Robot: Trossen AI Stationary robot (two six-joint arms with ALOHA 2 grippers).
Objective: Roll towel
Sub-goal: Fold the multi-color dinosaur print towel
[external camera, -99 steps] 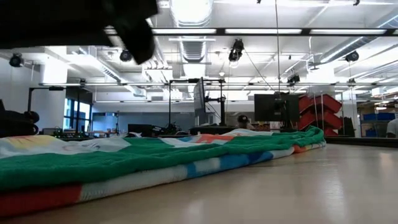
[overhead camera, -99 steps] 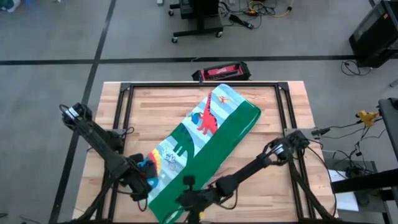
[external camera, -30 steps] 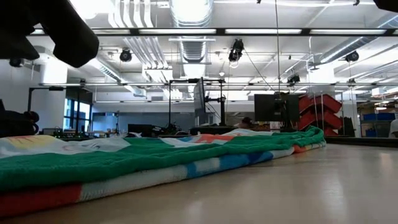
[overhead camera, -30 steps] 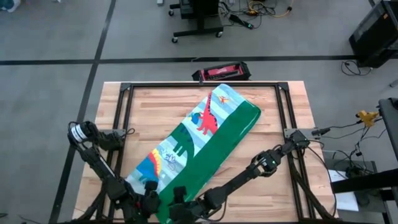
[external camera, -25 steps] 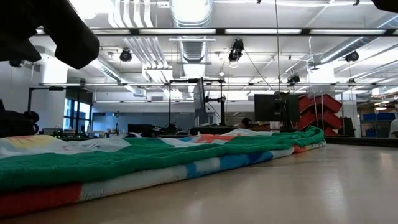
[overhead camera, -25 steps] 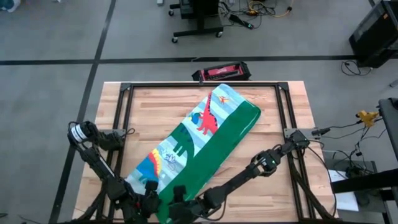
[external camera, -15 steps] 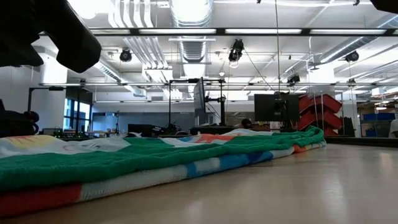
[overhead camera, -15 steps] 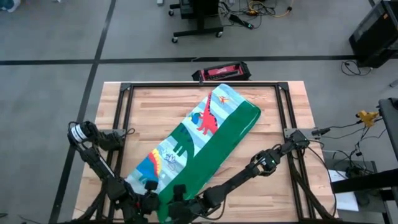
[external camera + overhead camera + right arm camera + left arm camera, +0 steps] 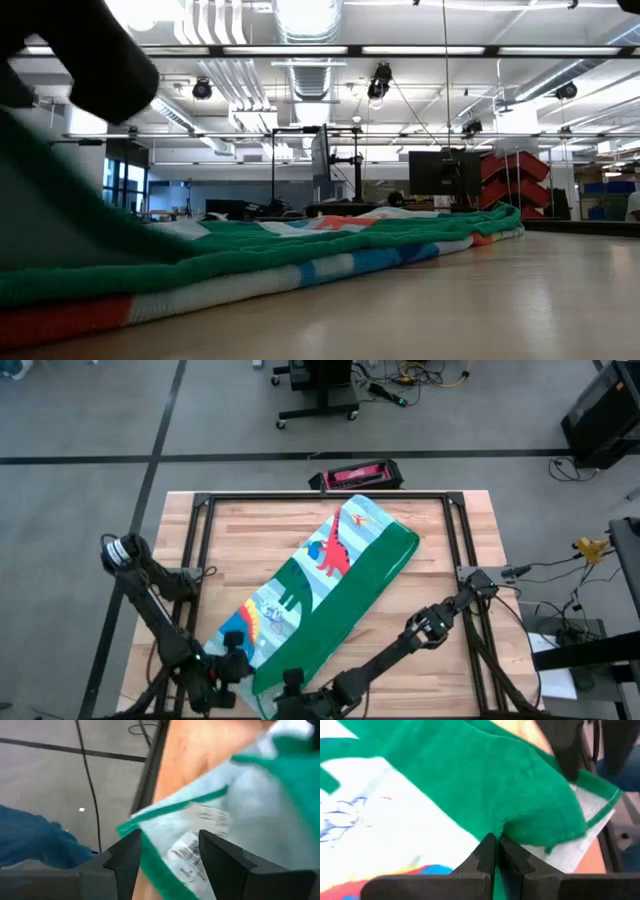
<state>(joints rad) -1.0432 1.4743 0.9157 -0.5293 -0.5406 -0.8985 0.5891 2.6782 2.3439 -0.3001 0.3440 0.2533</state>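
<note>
The towel (image 9: 330, 575), folded into a long strip with a green border and a dinosaur print, lies slantwise on the wooden table from near left to far right. Both grippers are at its near end. My left gripper (image 9: 496, 845) is shut on a green fold there (image 9: 232, 660). My right gripper (image 9: 170, 855), at the table's near edge (image 9: 285, 700), has the towel's corner between its fingers, pale underside and label showing. In the low view the towel (image 9: 300, 255) stretches across the table, and a green part (image 9: 60, 200) rises at the left. My left gripper pinches a raised fold of the green border (image 9: 512, 827) between its two shut fingers, at the towel's near end. The cloth bunches up around the fingertips and is lifted off the table there. My right gripper has the towel's near corner (image 9: 172, 837) between its fingers (image 9: 131, 852), pale underside up. The green-edged corner stands clear of the wood; how many layers it has cannot be told.
A black metal frame (image 9: 320, 497) borders the tabletop. A red and black box (image 9: 355, 476) lies just beyond the far edge. Bare wood shows to the far left (image 9: 250, 540) and to the right (image 9: 420, 630) of the towel.
My left gripper has moved toward the near edge, shut on the towel's near end and lifted it. The near end has come up off the table: green cloth now rises at the left of the low view. The rest of the towel has stayed put.
</note>
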